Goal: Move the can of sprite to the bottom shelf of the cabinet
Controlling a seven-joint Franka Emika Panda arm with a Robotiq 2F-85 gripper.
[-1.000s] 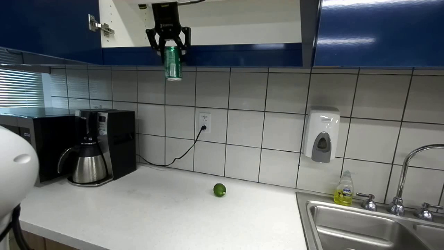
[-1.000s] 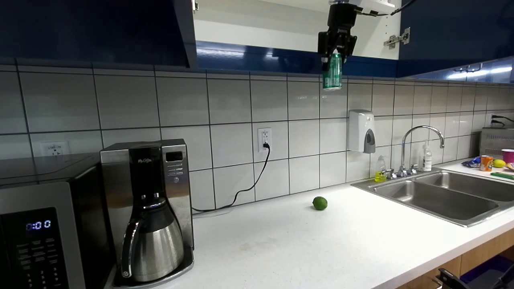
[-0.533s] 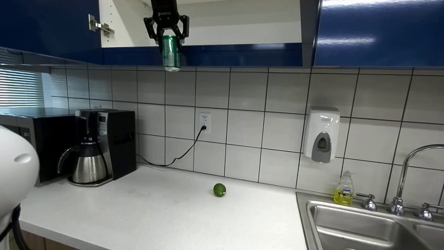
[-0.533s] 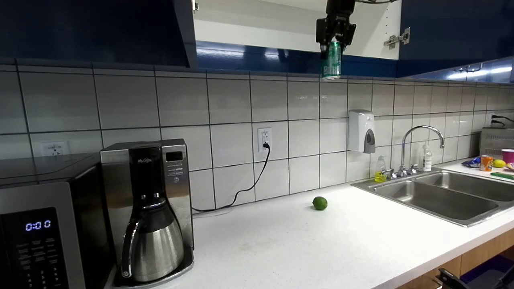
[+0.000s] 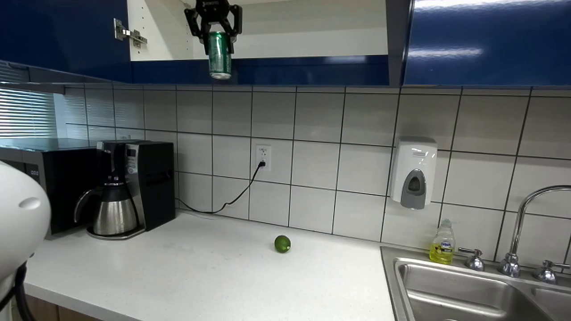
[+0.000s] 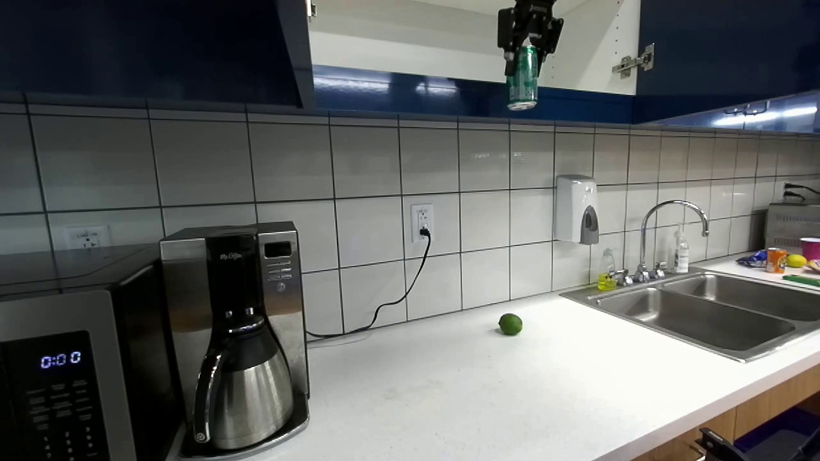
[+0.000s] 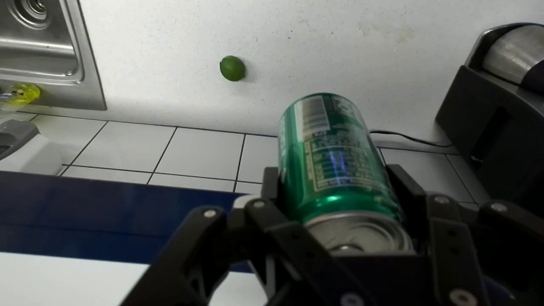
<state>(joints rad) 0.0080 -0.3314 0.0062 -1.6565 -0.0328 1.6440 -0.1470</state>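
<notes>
Starting at the far left in an exterior view, a rounded white section of the arm (image 5: 22,218) juts in, the microwave (image 5: 69,187) sits behind it, and just beside that stands the coffee maker (image 5: 156,187), its steel carafe (image 5: 115,216) seated at the front. Higher up, past the open blue door (image 5: 62,40), here it is: the gripper (image 5: 219,47) has the can of sprite (image 5: 220,60) pinched between its two fingers (image 5: 231,44), up in mid-air, well above the countertop (image 5: 214,276). The can hangs upright, long axis close to vertical, silver base aimed down; the wrist view puts the lid (image 7: 361,231) up by the gripper and the barcode (image 7: 315,119) toward the base. It's outside the cabinet (image 5: 312,26), in front of the blue trim (image 5: 312,70), apart from the bottom shelf of the cabinet (image 7: 63,280), a pale surface beyond that trim in the wrist view. Over to the right, a black cord (image 5: 226,204) runs up into the wall outlet (image 5: 263,151), and a green lime (image 5: 282,244) sits on the countertop. Then comes the soap dispenser (image 5: 419,160) on the tiles (image 5: 312,165), the yellow dish soap (image 5: 442,249) on the back rim of the steel sink (image 5: 392,276), and, at the right edge, the curved faucet (image 5: 517,232).
</notes>
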